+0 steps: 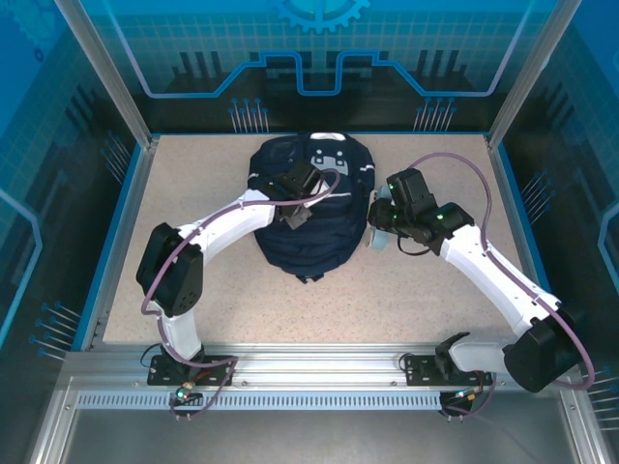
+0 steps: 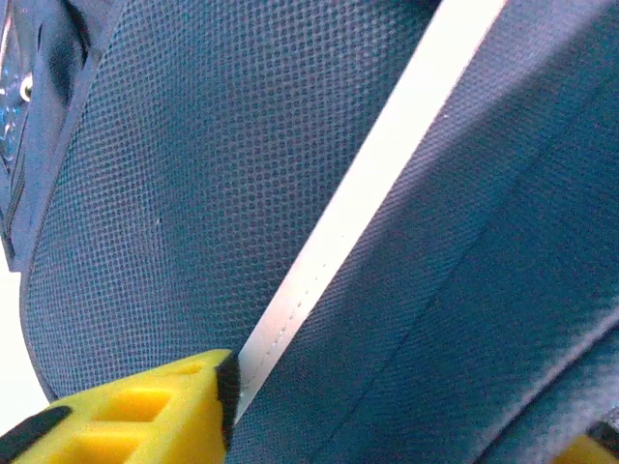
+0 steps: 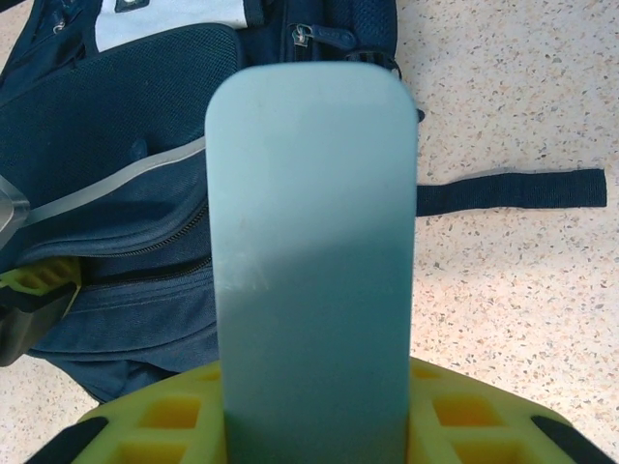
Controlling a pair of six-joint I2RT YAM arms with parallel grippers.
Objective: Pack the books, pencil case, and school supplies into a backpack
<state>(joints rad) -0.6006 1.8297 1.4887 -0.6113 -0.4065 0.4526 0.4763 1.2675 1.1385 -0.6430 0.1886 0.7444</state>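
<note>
Backpack (image 1: 319, 246) patch (image 3: 164, 19) print unreadable; right tool (image 3: 314, 425) clamped on pencil case (image 3: 309, 213); left tool (image 2: 368, 435) on its fabric, closure unclear.

top: overhead, far, facing down | left wrist: hard against backpack (image 2: 193, 193) | right wrist: near; all share backpack

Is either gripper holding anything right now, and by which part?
Right gripper clamps the pencil case by one end. Left gripper sits against the backpack; grip unclear.
</note>
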